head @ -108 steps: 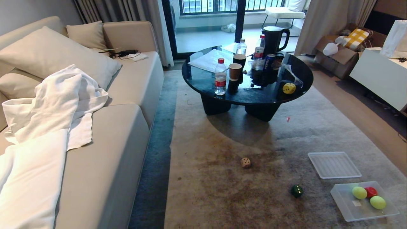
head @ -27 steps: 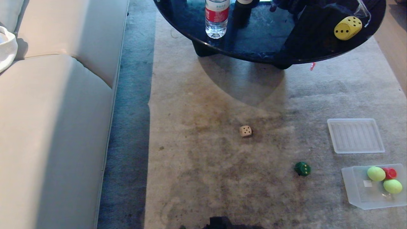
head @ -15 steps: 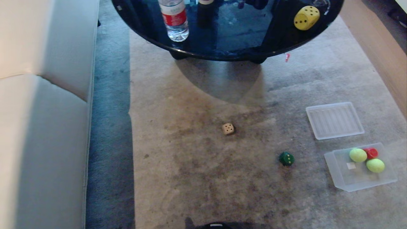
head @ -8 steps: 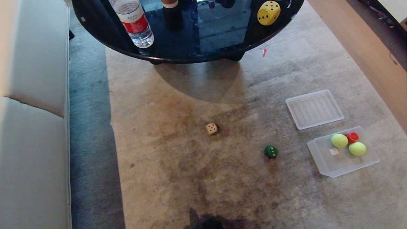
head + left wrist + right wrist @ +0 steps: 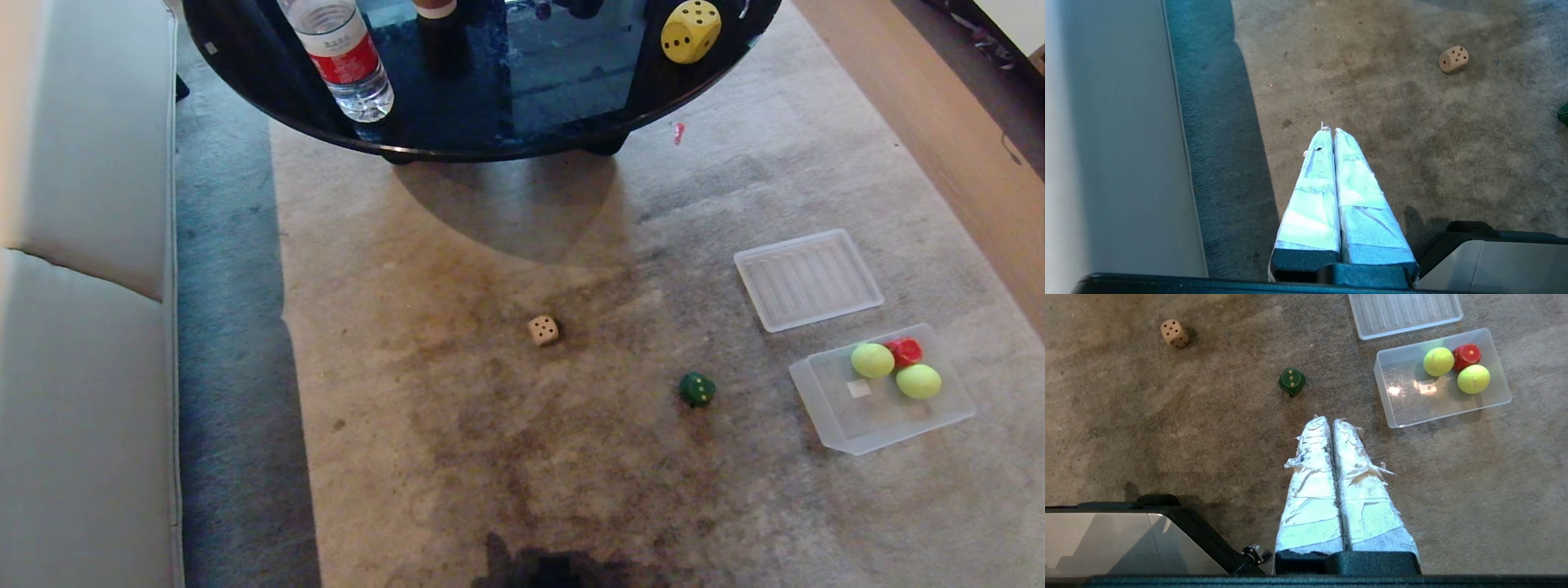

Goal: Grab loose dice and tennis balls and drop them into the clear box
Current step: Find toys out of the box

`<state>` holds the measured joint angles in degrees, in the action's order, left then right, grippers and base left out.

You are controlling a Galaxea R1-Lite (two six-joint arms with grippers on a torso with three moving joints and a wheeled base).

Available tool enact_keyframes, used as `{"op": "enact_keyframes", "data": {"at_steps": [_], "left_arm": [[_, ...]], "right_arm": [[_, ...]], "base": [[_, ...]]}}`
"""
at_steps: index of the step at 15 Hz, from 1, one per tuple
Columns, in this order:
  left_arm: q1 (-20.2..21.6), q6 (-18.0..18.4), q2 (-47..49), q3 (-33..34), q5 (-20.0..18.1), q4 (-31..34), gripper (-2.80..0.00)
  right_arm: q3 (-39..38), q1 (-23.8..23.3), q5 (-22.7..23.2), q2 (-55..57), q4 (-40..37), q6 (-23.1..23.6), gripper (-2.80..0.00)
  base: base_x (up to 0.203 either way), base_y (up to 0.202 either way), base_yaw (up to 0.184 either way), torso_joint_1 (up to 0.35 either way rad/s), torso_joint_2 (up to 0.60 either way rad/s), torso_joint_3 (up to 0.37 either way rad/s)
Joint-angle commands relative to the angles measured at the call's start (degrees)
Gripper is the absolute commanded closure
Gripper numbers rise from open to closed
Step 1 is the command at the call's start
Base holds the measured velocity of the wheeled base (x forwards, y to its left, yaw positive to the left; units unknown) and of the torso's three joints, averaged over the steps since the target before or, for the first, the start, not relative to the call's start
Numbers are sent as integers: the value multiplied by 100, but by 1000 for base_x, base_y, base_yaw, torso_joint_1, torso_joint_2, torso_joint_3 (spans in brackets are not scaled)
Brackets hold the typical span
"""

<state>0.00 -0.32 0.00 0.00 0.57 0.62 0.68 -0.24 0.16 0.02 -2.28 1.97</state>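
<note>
The clear box [image 5: 882, 388] sits on the carpet [image 5: 490, 457] to the robot's right, already holding both tennis balls [image 5: 873, 360] and the red die [image 5: 904, 352], with a small white label [image 5: 859, 389] inside whose writing cannot be read. Just beyond it lies the ribbed lid [image 5: 808, 279]. Three dice are not yet in the box: the dark green die [image 5: 696, 389] near the box, the beige die [image 5: 543, 330] further left on the carpet, and the yellow die [image 5: 691, 31] up on the dark glass tabletop [image 5: 490, 122]. The step in hand looks like approach and choice of target; neither arm reaches for anything. The right gripper [image 5: 1331, 420] hangs above the carpet between green die and box, jaws pressed together and empty; the left gripper [image 5: 1329, 131] likewise, jaws together, near the sofa [image 5: 82, 327]. Next, the right jaws must part and descend over the green die. The water bottle [image 5: 339, 53] has a red label, its text illegible.
</note>
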Motion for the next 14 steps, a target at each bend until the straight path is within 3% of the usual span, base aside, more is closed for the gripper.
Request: {"op": "enact_keyframes", "data": {"at_steps": [1, 14], "left_arm": [[0, 14, 0, 0, -3, -1, 0], [0, -3, 0, 9, 4, -1, 0]], "right_arm": [[2, -2, -7, -11, -1, 5, 0], [2, -2, 2, -11, -1, 13, 0]], "base": [[0, 0, 0, 6, -1, -118], [0, 0, 0, 3, 2, -192]]}}
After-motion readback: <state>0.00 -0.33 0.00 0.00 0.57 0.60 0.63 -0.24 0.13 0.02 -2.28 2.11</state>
